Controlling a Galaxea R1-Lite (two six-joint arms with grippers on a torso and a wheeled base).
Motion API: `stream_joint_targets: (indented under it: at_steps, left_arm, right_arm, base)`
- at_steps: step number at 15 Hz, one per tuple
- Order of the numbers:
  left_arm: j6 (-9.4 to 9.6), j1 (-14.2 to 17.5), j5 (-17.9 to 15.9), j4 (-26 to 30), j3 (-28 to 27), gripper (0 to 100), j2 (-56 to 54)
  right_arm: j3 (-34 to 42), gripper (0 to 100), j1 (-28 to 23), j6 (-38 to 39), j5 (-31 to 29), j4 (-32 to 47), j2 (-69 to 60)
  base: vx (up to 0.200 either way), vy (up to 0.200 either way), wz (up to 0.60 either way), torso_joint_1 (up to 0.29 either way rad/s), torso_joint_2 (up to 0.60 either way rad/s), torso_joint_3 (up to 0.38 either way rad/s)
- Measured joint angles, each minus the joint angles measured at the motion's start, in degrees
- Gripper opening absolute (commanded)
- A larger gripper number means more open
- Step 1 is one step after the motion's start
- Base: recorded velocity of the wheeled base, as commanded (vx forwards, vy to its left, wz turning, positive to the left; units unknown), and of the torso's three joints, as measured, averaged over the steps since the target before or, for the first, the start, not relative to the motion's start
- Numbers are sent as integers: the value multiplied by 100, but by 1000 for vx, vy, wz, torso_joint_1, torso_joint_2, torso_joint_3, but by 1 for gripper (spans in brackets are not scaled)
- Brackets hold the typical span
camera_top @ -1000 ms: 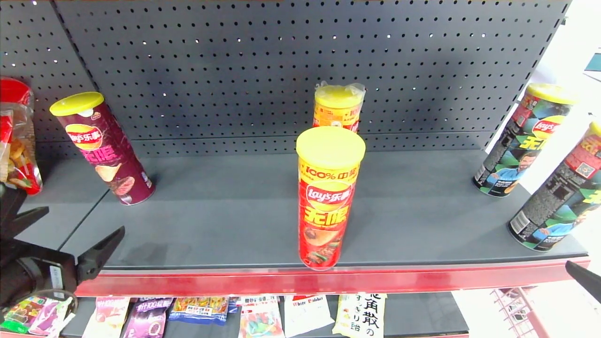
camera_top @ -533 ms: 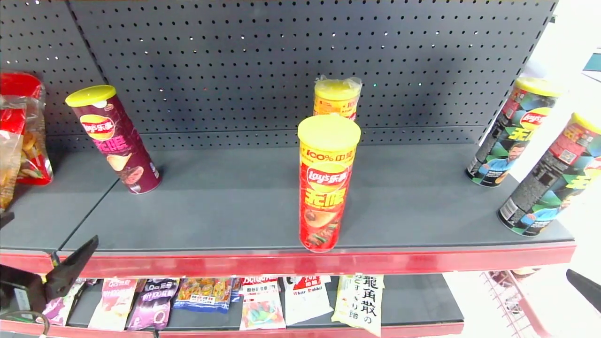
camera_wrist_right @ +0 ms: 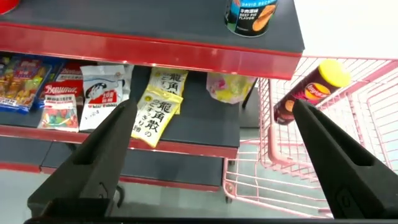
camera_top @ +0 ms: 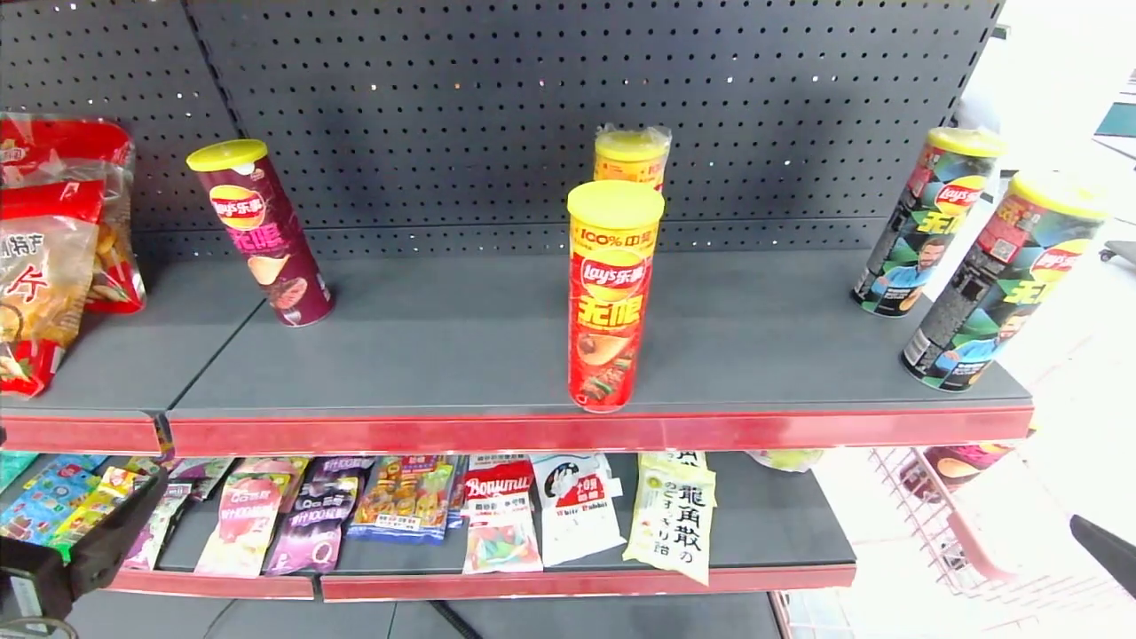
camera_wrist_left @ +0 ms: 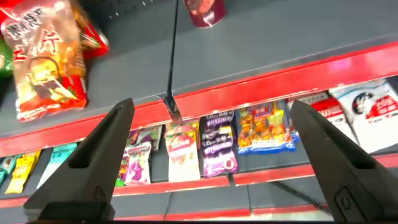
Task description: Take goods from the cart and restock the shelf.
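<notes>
The upper shelf (camera_top: 799,426) carries upright chip cans: a red can (camera_top: 612,293) at its front edge, a wrapped yellow can (camera_top: 630,155) behind it, a purple can (camera_top: 262,235) to the left and two black-and-green cans (camera_top: 923,222) at the right end. Beyond the shelf's right end stands a pink wire cart (camera_wrist_right: 323,155) with a purple, yellow-lidded can (camera_wrist_right: 311,90) lying in it. My left gripper (camera_wrist_left: 211,106) is open and empty, low in front of the shelf's left part. My right gripper (camera_wrist_right: 214,102) is also open and empty, low, between the lower shelf's right end and the cart.
Snack bags (camera_top: 53,248) crowd the upper shelf's left section. Flat candy and snack packets (camera_top: 497,515) lie in a row on the lower shelf (camera_top: 586,586). The upper shelf has bare room on both sides of the red can.
The whole head view has shifted: the camera has drawn back, so the lower shelf and the cart now show. The left gripper sits lower in the picture. The cans have not moved.
</notes>
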Motion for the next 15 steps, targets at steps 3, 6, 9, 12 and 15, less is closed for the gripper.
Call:
stream_joint_targets:
  at_steps: [3,6,9,12,15]
  left_arm:
    - [85,0,-5,-2,-28,100,-28]
    - [141,0,-5,6,-22,100,-105]
    - [163,0,7,11,6,100,-193]
    - [208,5,20,17,22,100,-247]
    - [211,2,20,15,28,100,-265]
  right_arm:
    - [44,100,28,-16,6,0,17]
    - [102,100,34,-16,16,-2,16]
    - [116,100,33,-16,16,-2,38]
    - [121,100,33,-16,17,-2,66]
    - [118,100,33,-16,11,-2,79]
  base:
    - [0,-200,0,7,2,4]
    - [0,-200,0,4,1,6]
    - [0,-200,0,2,5,4]
    - [0,-200,0,2,1,6]
    - [0,-200,0,4,4,4]
